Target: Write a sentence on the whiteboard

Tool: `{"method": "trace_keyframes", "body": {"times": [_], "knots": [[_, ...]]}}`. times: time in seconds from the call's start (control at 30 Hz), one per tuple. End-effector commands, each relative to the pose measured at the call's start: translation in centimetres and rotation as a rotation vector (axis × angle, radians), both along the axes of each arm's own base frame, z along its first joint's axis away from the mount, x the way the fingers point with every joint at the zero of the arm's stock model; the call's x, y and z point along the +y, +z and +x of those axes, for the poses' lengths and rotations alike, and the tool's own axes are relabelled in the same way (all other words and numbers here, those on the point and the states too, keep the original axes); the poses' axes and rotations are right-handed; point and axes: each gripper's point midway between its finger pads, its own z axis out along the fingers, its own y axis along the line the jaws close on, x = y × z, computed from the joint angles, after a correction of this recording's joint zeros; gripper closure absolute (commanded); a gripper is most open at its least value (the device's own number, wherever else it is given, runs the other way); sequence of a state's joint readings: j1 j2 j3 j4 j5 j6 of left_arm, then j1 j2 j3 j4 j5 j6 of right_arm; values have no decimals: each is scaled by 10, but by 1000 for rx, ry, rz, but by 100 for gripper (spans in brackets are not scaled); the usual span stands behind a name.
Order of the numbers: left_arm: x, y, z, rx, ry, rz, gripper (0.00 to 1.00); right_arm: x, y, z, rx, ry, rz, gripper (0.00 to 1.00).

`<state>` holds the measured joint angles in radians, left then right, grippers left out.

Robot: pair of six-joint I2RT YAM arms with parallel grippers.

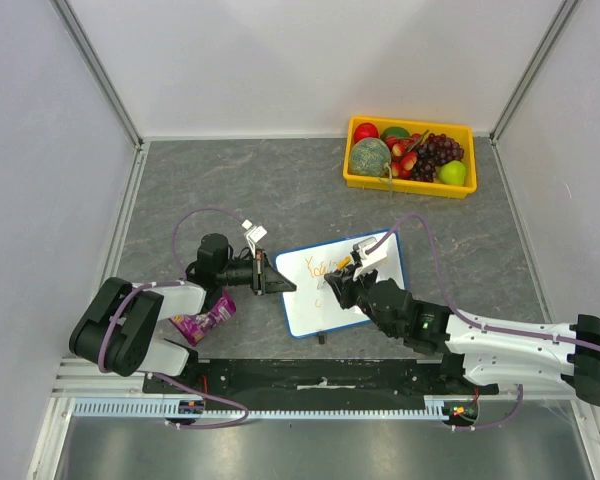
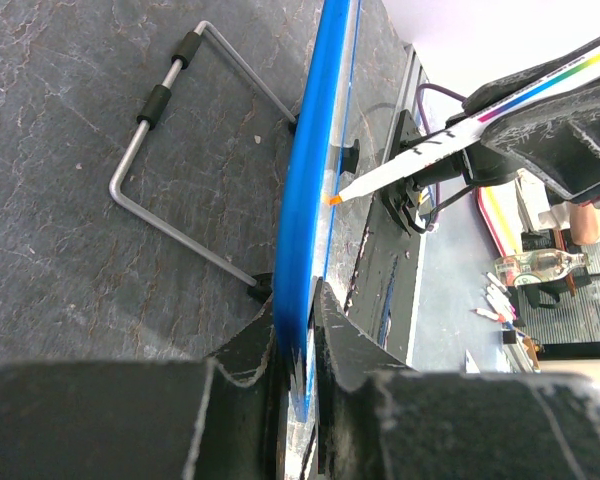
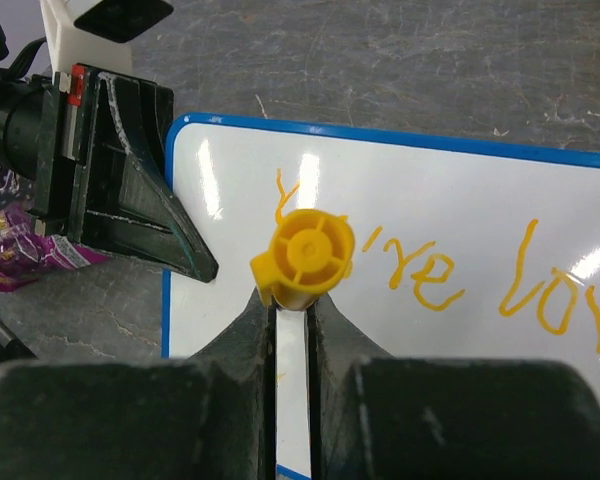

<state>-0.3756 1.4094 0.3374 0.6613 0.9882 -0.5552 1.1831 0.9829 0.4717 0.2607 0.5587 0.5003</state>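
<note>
1 whiteboard (image 1: pixel 305 300): middle of the tabletop (image 1: pixel 230 180), long axis running 8 to 2 o'clock in the overhead view; glossy white face, blue rounded frame, seen edge-on from the left wrist (image 2: pixel 305 200).
Sentence (image 3: pixel 427 285): orange strokes, "You're lov" readable on the upper line; a small mark below it is too small to read.
Marker (image 3: pixel 302 255): white barrel, yellow end cap, orange tip; long axis nearly square to the board face, tip at or just off it, contact unclear.
Right hand (image 3: pixel 290 300): pressed together on the marker barrel, reaching in from 4 o'clock; the nearer arm to the writing.
Left hand (image 2: pixel 300 330): pinching the frame at the board's 9 o'clock edge.
Deciding relation: the writing runs on toward 2 o'clock from the tip, so strokes likely travel along the long axis.
Wire stand (image 2: pixel 158 100): thin bent metal rod, 2 black sleeves, behind the board.
Surroundings: grey stone-patterned surface; purple packet (image 1: pixel 205 320) at 8 o'clock; yellow tray (image 1: pixel 410 190) of fruit (image 1: pixel 370 157) at 1 o'clock, well apart.
</note>
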Motion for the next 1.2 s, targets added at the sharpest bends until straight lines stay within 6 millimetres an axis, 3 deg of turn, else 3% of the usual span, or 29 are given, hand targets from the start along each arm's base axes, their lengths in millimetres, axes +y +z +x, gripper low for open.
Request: {"method": "trace_keyframes", "body": {"times": [0.0,0.5,1.17], "knots": [[4,-20,4,-25,21,66,98,-6,-15,-5,42,4,-4,100],[4,-19,4,-29,21,65,98,-17,-38,-15,95,9,-17,100],[4,-19,5,-29,24,65,98,-21,-48,-21,116,26,-29,100]]}}
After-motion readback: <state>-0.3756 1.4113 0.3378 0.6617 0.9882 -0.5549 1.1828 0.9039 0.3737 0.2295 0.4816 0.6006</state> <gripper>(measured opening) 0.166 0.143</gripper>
